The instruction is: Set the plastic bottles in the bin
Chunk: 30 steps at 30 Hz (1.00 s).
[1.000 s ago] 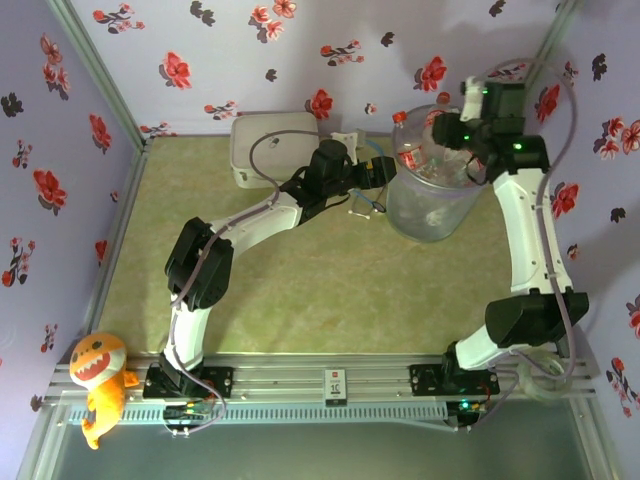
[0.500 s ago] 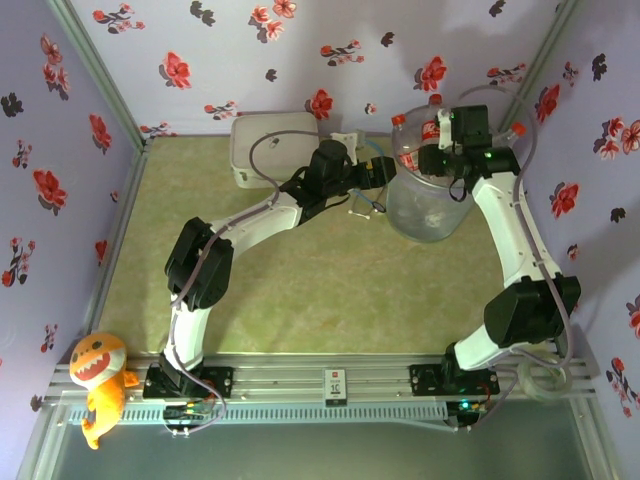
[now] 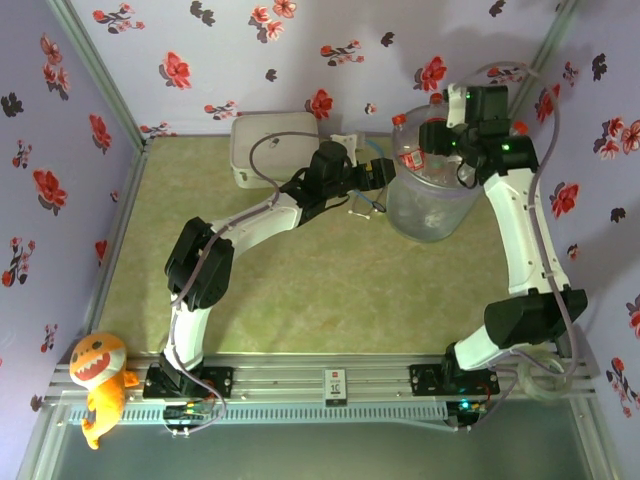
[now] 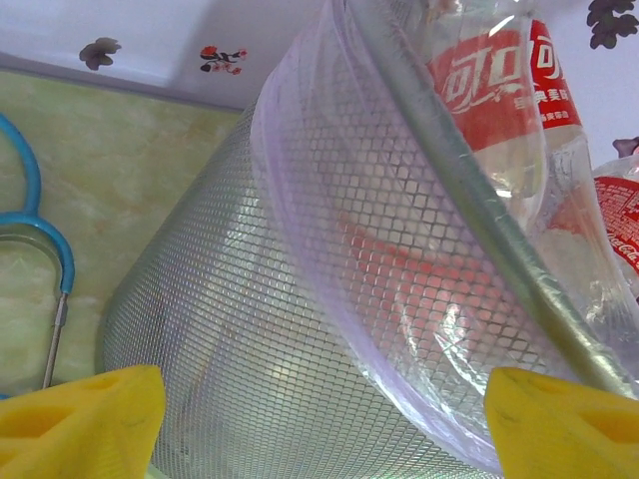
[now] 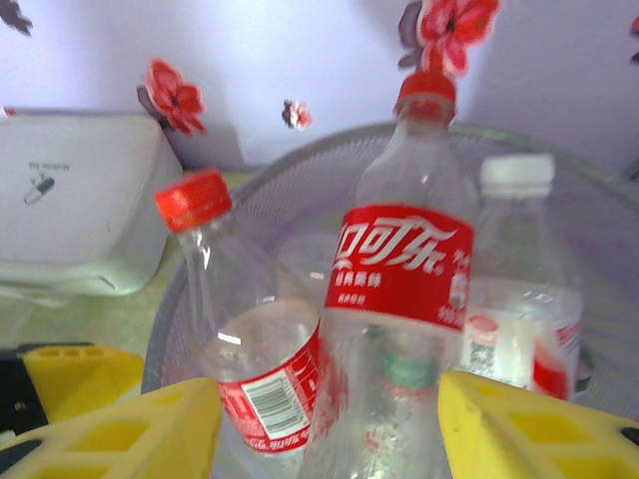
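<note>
Clear plastic bottles (image 3: 405, 140) with red caps stand upright in the translucent mesh-walled cylindrical bin (image 3: 430, 215) at the far right of the green worktop (image 3: 300, 280), their necks above its rim. The right gripper (image 3: 440, 140) hangs over the bin's far rim and is the nearer arm. The left gripper (image 3: 385, 172) sits at the bin's left wall, near a white rectangular case (image 3: 272, 150).

From the left wrist, the yellow fingers (image 4: 90, 419) are spread wide and hold nothing, with the bin wall directly ahead. A red label there reads Coca-Cola in Chinese script.

From the right wrist, the fingers (image 5: 130, 429) are parted and empty. A red-labelled bottle (image 5: 399, 269) stands straight ahead between them, long axis vertical, bearing the same Chinese Coca-Cola script. Its left neighbour shows a barcode, and the white-capped one a QR code.
</note>
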Motion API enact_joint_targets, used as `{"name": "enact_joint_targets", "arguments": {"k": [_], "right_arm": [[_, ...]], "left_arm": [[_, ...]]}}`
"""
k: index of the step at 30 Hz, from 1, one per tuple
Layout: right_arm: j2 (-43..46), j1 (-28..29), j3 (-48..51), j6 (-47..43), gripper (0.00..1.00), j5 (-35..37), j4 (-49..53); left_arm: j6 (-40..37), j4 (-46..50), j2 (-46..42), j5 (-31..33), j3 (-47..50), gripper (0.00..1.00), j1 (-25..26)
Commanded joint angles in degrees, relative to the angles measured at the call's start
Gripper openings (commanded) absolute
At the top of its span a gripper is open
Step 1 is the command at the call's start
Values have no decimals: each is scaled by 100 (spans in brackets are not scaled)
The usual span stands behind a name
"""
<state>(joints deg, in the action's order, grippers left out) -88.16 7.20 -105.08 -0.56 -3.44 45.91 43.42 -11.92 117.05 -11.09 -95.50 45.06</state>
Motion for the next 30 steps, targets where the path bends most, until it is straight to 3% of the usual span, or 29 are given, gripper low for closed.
{"name": "enact_joint_targets", "arguments": {"k": [1,10,12,18,23,26,30], "right_arm": [[119,-155,-169,-35,60,-34,276],[1361,-176,1204,303,63,29,-70],[1808,-167,1724,420,63,30,-167],[2849,-30,3045,774,68,31,14],[3496,103,4344,1191,78,-11,-43],[3743,188,5058,1396,99,191,-318],[3848,279,5879,1326,99,844,-1072]], "left_arm": [[40,-169,-174,46,57,84,-21],[-500,-218,-744,127,463,90,-88],[-758,-357,-1071,180,742,99,-124],[-1618,323,-2270,792,1471,100,-290],[-1966,1082,-3672,1241,2701,100,-697],[-2112,1668,-4538,1842,3411,100,-1019],[-2304,2432,-5503,2856,4300,100,-1512]]}}
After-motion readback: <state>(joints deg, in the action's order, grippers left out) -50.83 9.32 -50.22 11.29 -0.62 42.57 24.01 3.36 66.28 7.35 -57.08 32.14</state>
